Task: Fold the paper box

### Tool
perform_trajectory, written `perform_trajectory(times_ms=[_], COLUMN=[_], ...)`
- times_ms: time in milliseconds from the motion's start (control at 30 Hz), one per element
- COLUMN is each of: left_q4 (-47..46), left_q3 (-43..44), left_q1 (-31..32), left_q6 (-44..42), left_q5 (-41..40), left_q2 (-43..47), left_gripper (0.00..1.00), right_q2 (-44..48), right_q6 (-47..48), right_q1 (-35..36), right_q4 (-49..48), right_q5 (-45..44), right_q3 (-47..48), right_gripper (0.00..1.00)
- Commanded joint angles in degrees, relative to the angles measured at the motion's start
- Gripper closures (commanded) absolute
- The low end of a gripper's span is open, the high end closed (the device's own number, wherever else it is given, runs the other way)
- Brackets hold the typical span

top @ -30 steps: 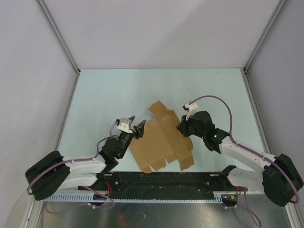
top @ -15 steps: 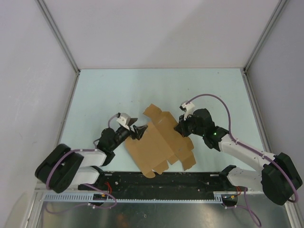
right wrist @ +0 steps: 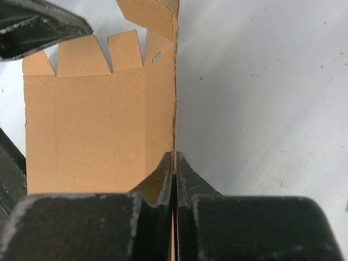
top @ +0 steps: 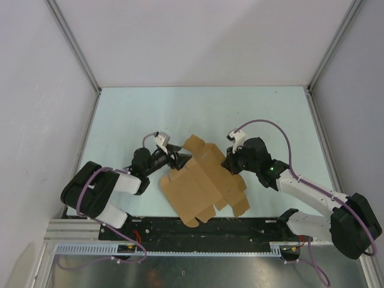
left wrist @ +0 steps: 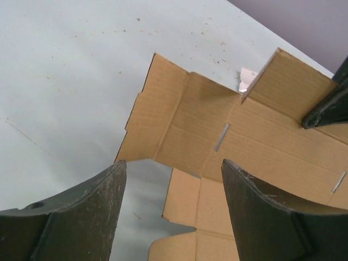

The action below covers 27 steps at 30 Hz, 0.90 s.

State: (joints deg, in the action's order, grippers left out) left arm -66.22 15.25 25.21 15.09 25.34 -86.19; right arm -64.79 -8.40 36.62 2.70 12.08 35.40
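The paper box is a flat tan die-cut cardboard sheet with tabs and crease lines, held partly off the table's middle. My right gripper is shut on its right edge; in the right wrist view the jaws pinch the thin sheet edge-on. My left gripper is open at the sheet's upper left corner. In the left wrist view its dark fingers stand wide apart with the sheet ahead and between them, not touching.
The pale blue-green table is bounded by grey walls and metal rails on the left and right. A black rail runs along the near edge between the arm bases.
My left gripper has moved down and to the right, reaching the sheet's upper left corner. The sheet has shifted and turned slightly while my right gripper keeps its hold.
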Motion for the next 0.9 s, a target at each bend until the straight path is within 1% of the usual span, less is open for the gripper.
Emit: perform_trajectory(times_ms=[0,233,400,533,633,867], left_q4=[7.12,17.60,24.63,26.05,26.14,27.98], left_q3=[5.93,8.31,7.52,7.87,9.45,13.23], left_q1=[-0.87,-0.87,-0.78,-0.16,0.36,2.56], left_q6=[1.96,1.35,1.17,1.08,0.99,-0.50], left_q5=[2.69,1.73,-2.31,-1.80,-0.21,-0.82], left_q2=[-1.43,0.14,3.57,3.84,2.09,-2.22], left_gripper=[0.25,0.30,0.32,0.33,0.35,0.39], right_q2=[0.99,1.07,1.08,0.90,0.99,1.51], right_q6=[1.02,1.02,1.02,0.94,1.02,1.02], right_q1=[0.29,0.56,0.56,0.73,0.82,1.00], right_q4=[-0.59,-0.24,-0.50,-0.59,-0.24,0.11], right_q5=[0.40,0.05,-0.30,-0.21,-0.30,-0.74], right_q3=[2.48,2.48,2.48,2.48,2.57,2.57], right_gripper=[0.98,0.98,0.98,0.98,0.98,0.98])
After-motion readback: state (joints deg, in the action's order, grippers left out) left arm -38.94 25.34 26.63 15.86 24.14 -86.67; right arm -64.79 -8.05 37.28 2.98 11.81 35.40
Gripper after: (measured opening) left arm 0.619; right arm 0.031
